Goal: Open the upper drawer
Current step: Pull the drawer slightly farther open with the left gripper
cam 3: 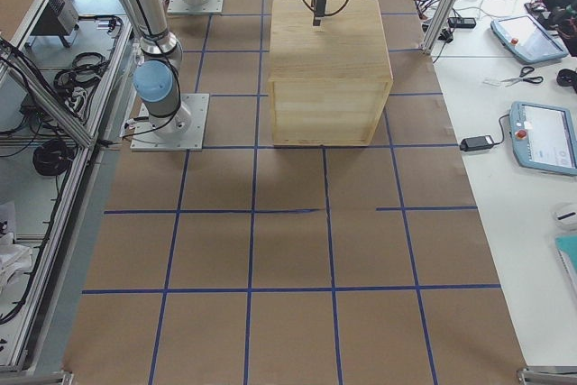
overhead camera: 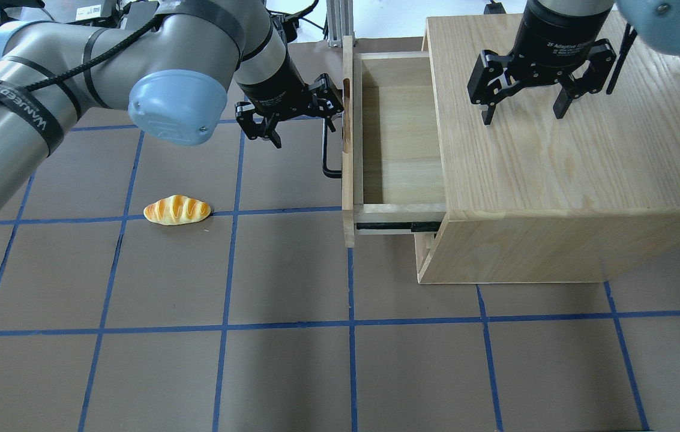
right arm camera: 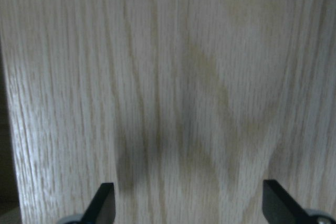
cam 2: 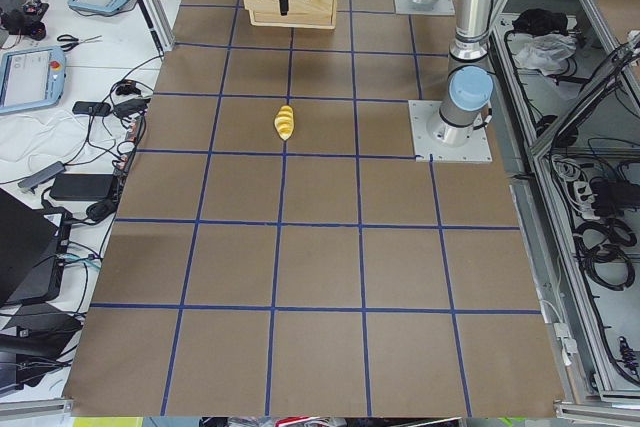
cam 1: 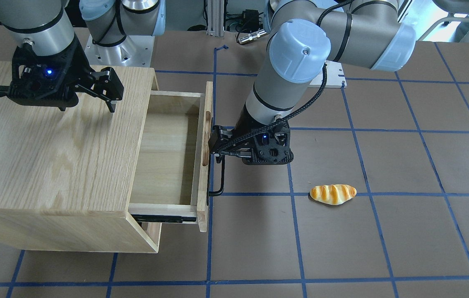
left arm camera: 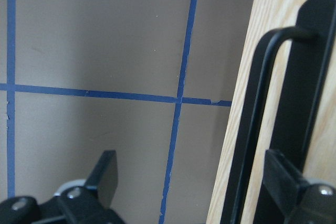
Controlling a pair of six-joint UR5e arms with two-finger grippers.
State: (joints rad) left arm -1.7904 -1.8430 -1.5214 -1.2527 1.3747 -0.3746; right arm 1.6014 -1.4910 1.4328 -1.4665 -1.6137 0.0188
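The upper drawer [overhead camera: 403, 150] [cam 1: 164, 153] is a shallow light-wood box. It stands pulled far out of the cabinet and looks empty. Its front panel [cam 1: 203, 186] has a long slot and a black bar handle [overhead camera: 327, 156] [cam 1: 222, 178]. My left gripper [overhead camera: 300, 123] [cam 1: 217, 149] is open at the handle. In the left wrist view [left arm camera: 194, 182] the handle bar [left arm camera: 252, 129] runs just inside the right finger [left arm camera: 283, 182], against the drawer front [left arm camera: 275, 3]. My right gripper [overhead camera: 523, 111] [cam 1: 87, 103] is open and empty above the cabinet top.
The oak-grain cabinet [overhead camera: 556, 180] [cam 1: 44, 157] [cam 3: 329, 51] fills the right wrist view [right arm camera: 184, 77]. A toy bread roll [overhead camera: 176, 210] [cam 1: 333, 194] [cam 2: 285, 122] lies on the brown table with blue tape lines [overhead camera: 291, 324], to my left of the drawer.
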